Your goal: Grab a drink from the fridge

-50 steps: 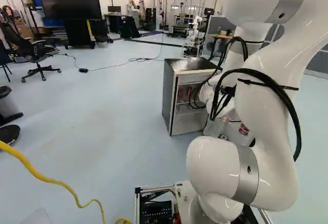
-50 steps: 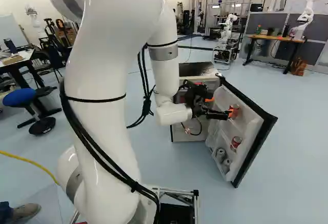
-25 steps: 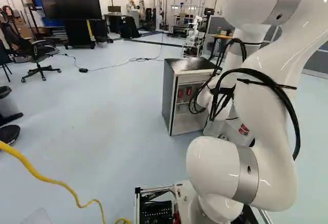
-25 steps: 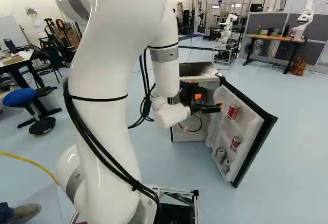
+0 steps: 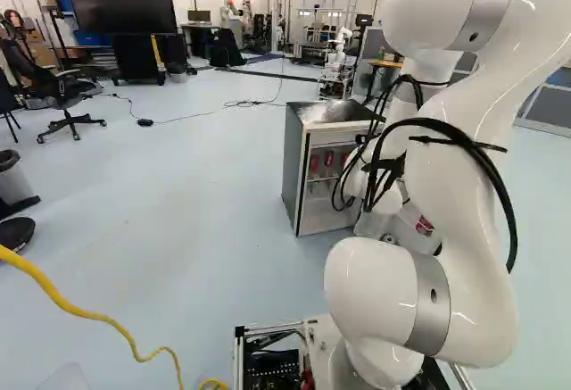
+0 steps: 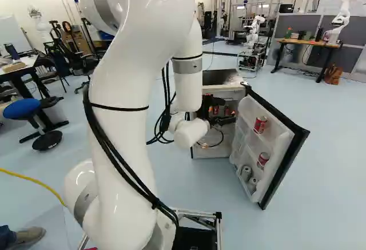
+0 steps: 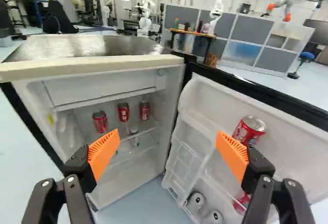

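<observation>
Leftward in the right base view, the gripper [image 6: 230, 114] has shifted off from the door's upper can and now points into the open fridge [image 6: 220, 78]; the arm [image 6: 123, 124] has swung with it, while the cans keep their places. Seven cans show in all. Inside the fridge, three red cans [image 7: 123, 112] stand in a loose row on a shelf. Something small, partly hidden, shows below them, too unclear to name. Four more sit in the door [image 7: 284, 131], which stands swung wide: one red can [image 7: 251, 126] on the upper rack, and another red can [image 7: 242, 202] lower down, near two grey cans [image 7: 195, 202]. Tall at its base, the arm bends over at the top, drops its forearm, and holds the gripper forward at the fridge's mouth. Both fingers are spread well apart, with nothing pinched between their two orange pads [image 7: 104, 152]. In the wrist view, one pad reaches toward the shelf cans; the other hides part of the upper door can.
</observation>
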Controlling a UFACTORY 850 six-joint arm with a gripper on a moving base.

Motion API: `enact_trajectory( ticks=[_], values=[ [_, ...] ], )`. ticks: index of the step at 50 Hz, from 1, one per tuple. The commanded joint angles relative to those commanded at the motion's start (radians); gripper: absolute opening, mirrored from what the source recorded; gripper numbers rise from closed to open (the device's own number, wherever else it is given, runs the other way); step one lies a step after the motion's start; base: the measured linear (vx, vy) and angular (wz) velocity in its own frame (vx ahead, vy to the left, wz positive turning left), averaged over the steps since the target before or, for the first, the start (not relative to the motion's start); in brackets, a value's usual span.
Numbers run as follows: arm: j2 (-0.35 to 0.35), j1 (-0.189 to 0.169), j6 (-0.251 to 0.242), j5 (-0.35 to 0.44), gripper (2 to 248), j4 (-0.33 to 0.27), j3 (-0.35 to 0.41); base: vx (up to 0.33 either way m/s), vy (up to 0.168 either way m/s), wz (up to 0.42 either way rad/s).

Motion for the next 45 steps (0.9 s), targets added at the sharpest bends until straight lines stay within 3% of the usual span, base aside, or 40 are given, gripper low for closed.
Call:
enact_trajectory(
  ticks=[23, 45],
  values=[
    [-0.072, 0.0, 0.0, 0.0, 247, -0.237, -0.024, 0.0, 0.0, 0.0],
    [-0.158, 0.001, 0.0, 0.0, 247, -0.265, -0.072, 0.0, 0.0, 0.0]
  ],
)
